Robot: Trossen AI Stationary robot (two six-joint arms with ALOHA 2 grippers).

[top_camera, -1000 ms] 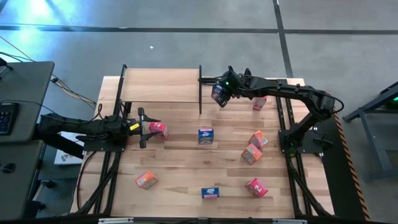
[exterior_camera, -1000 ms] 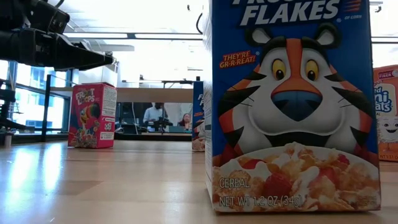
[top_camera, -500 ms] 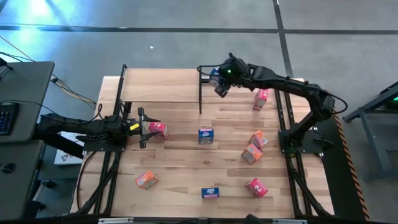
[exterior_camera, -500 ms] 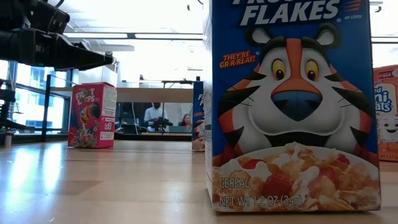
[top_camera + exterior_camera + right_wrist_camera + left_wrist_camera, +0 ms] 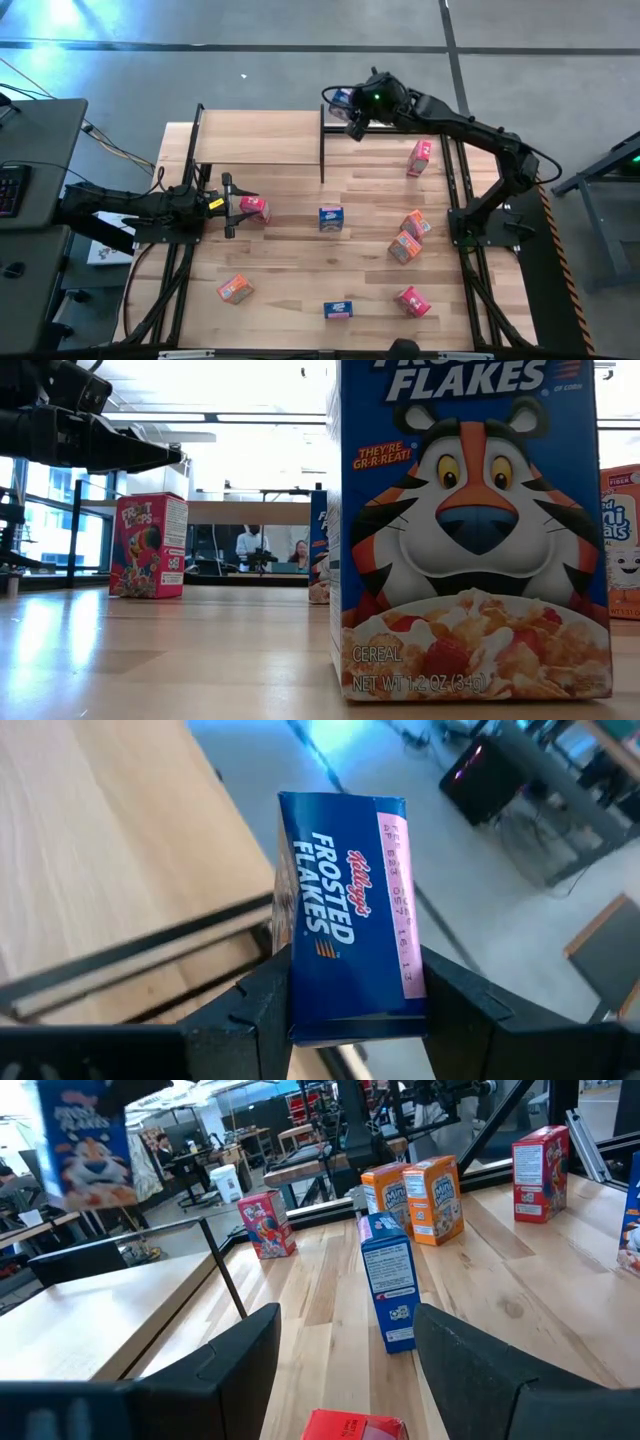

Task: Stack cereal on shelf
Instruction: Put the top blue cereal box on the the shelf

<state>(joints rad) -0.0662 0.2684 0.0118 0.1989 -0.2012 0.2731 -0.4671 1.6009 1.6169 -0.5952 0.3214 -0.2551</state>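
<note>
At the near edge of the table [image 5: 300, 310] a blue cereal box [image 5: 338, 309] stands upright; in the low view it fills the foreground with its tiger front [image 5: 470, 530]. To its left lies an orange box [image 5: 236, 289], and to its right a pink-red box [image 5: 413, 300]. Further in, two orange boxes [image 5: 409, 235] sit just beside each other on the right side, and another blue box [image 5: 330, 218] stands near the middle of the table.

On the left side the left gripper [image 5: 228, 205] hovers well above the table with its fingers [image 5: 230, 1370] spread apart in the air, higher than a pink-red box [image 5: 254, 208], which stands below and ahead of them. In the low view that box [image 5: 148, 545] stands upright on the wood.

Beyond that, a third pink-red box [image 5: 419, 157] stands near the right rear of the table. The shelf [image 5: 260, 138], a light board with thin black posts, occupies the rear left. At its right rear corner, above the far post, the right gripper [image 5: 350, 105] is raised with its fingers [image 5: 250, 1010] closed on a blue box of frosted flakes [image 5: 350, 915], held clear of the board and partly out past the table's far edge.
</note>
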